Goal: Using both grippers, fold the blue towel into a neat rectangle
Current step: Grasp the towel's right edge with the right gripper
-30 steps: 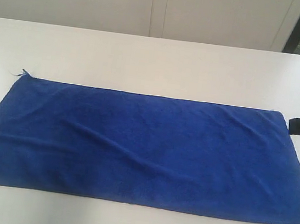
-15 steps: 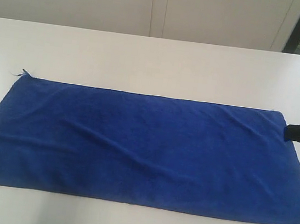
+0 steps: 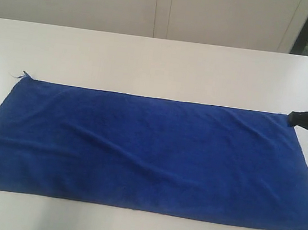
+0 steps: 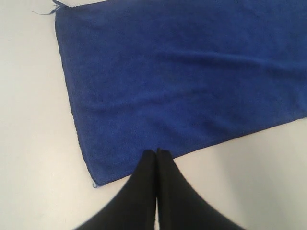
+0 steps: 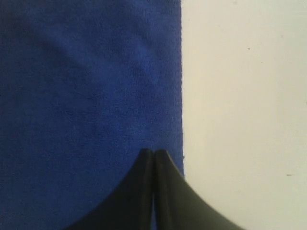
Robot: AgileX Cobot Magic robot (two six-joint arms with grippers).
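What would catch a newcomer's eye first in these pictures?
The blue towel, spread flat lengthwise across the white table, dominates the exterior view, with a loose thread sticking out at its far left corner. Next is the black right gripper, jaws shut, at the towel's right edge. The left gripper, jaws also shut, shows only in its wrist view, over the towel's edge near a corner.

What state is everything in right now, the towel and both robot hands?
blue towel: unfolded, spread flat on the table, slightly rippled.
left hand: shut, gripping nothing, tips at the towel's edge.
right hand: shut, gripping nothing, tips just inside the towel's edge, partway along it.
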